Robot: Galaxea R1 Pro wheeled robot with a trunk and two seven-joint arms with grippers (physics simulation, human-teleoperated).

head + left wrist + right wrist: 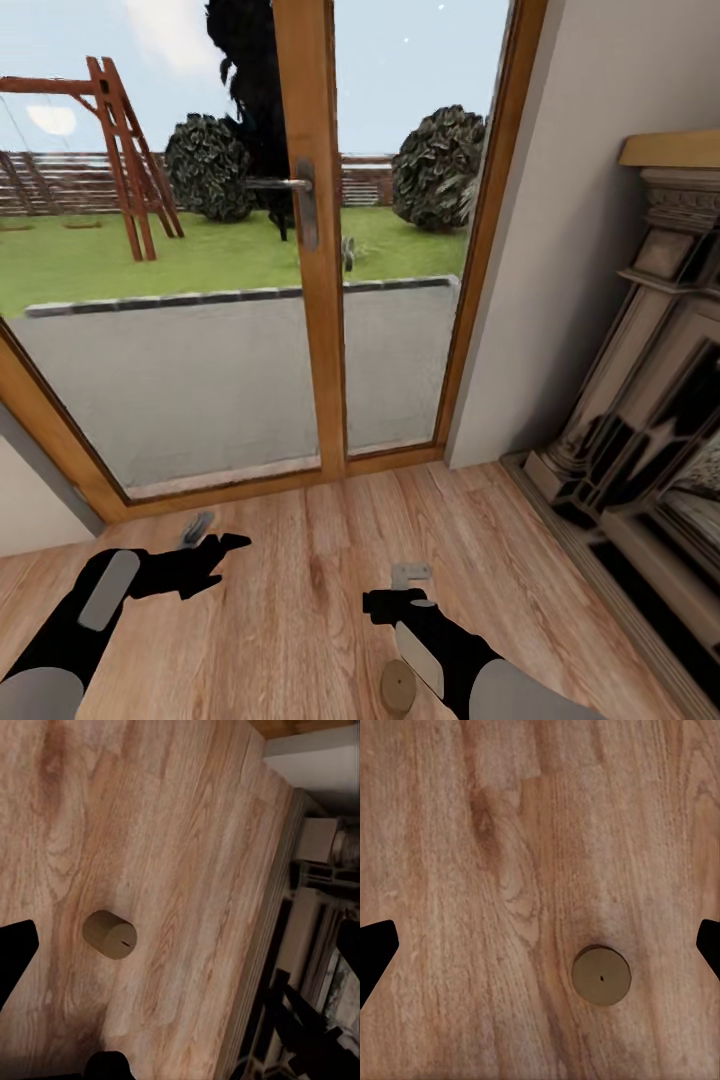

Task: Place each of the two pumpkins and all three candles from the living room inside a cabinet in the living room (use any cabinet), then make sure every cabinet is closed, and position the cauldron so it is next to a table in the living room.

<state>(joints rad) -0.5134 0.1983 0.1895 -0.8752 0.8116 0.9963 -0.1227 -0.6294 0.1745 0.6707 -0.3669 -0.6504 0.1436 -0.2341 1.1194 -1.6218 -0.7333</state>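
Below my right gripper [540,945] a candle [601,975] stands upright on the plank floor [472,832]; fingers spread wide, empty. I'd centre over it, descend straight, then close. Left gripper [205,560] open too.

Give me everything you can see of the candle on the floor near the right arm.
The candle is a short, stubby beige-tan cylinder with a flat round top and a tiny dark wick at its centre. It stands upright on the light wood-plank floor, resting on its base, with nothing else touching it. In the head view it sits just beside the right forearm, behind the right gripper. The surface looks matte, waxy and unlit.
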